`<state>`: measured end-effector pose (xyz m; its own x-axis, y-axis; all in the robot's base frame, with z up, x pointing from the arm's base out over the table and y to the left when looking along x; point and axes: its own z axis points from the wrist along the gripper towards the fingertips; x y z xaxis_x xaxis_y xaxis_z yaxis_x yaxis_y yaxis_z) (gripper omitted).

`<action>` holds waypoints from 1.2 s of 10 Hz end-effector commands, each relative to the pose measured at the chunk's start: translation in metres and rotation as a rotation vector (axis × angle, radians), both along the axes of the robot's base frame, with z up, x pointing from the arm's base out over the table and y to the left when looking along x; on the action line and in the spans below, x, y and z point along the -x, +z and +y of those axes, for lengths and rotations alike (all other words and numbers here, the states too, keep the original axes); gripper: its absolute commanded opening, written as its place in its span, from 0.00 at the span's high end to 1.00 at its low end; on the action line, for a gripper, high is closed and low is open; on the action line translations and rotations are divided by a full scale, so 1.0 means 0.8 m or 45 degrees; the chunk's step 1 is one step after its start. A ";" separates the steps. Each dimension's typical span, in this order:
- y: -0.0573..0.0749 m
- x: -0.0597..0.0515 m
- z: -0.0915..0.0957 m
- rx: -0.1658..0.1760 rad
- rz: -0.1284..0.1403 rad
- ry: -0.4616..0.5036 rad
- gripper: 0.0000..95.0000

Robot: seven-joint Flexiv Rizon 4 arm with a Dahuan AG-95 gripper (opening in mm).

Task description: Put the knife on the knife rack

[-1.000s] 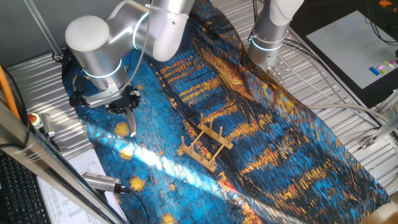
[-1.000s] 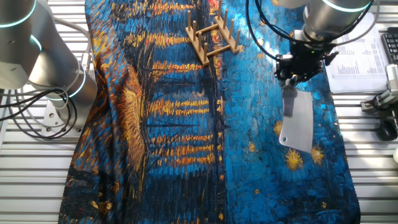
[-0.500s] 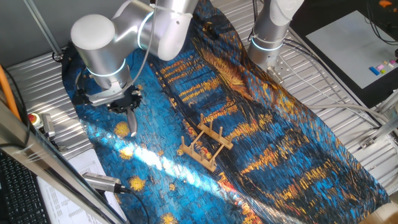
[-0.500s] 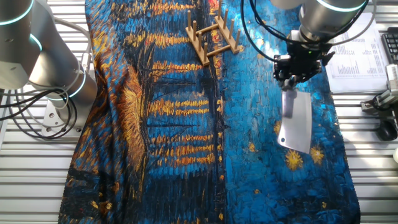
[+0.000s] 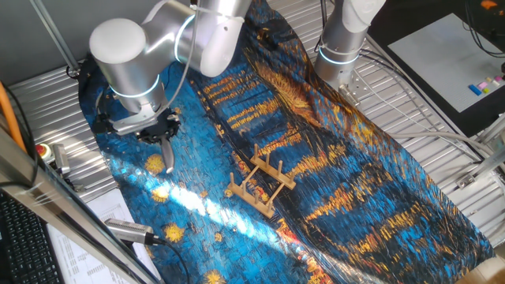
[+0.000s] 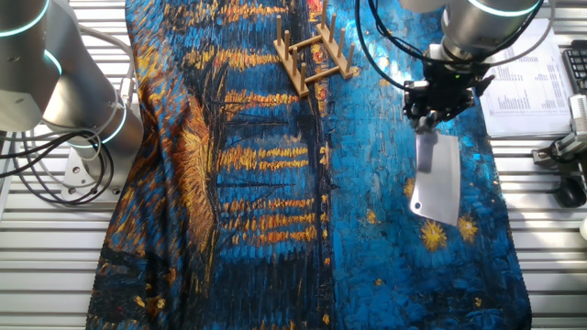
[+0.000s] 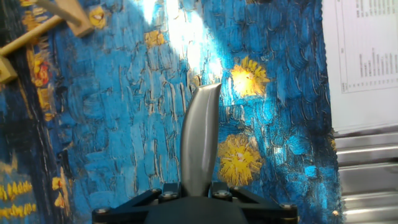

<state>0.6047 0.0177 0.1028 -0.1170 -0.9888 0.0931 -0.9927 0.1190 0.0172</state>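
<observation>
The knife [image 6: 437,181] is a cleaver with a broad dull-grey blade. It hangs blade down from my gripper [image 6: 437,103], which is shut on its handle and holds it above the blue painted cloth. In one fixed view the knife [image 5: 167,156] shows edge-on below the gripper [image 5: 158,130]. In the hand view the blade [image 7: 199,140] runs straight out between my fingers [image 7: 168,190]. The knife rack [image 5: 259,184] is a small light-brown wooden rack standing on the cloth, well to the side of the knife. It also shows in the other fixed view [image 6: 313,57], and a corner of it shows in the hand view [image 7: 37,28].
A second robot arm's base [image 6: 64,87] stands beside the cloth. Printed paper [image 6: 532,82] lies on the metal table next to the cloth edge, with black clamps [image 6: 569,156] nearby. A cable and a probe [image 5: 130,230] lie at the near edge.
The gripper with the knife has shifted slightly toward the rack over the last second. It has hardly moved in the last half second.
</observation>
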 end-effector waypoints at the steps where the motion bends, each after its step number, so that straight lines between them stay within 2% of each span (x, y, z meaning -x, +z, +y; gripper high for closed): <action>1: 0.010 0.002 0.003 -0.024 0.058 -0.081 1.00; 2: 0.017 0.002 0.007 -0.046 0.079 -0.104 1.00; 6: 0.037 0.008 0.031 -0.058 0.125 -0.175 1.00; 10: 0.045 0.037 0.069 -0.062 0.132 -0.264 1.00; 12: 0.049 0.046 0.084 -0.103 0.140 -0.303 1.00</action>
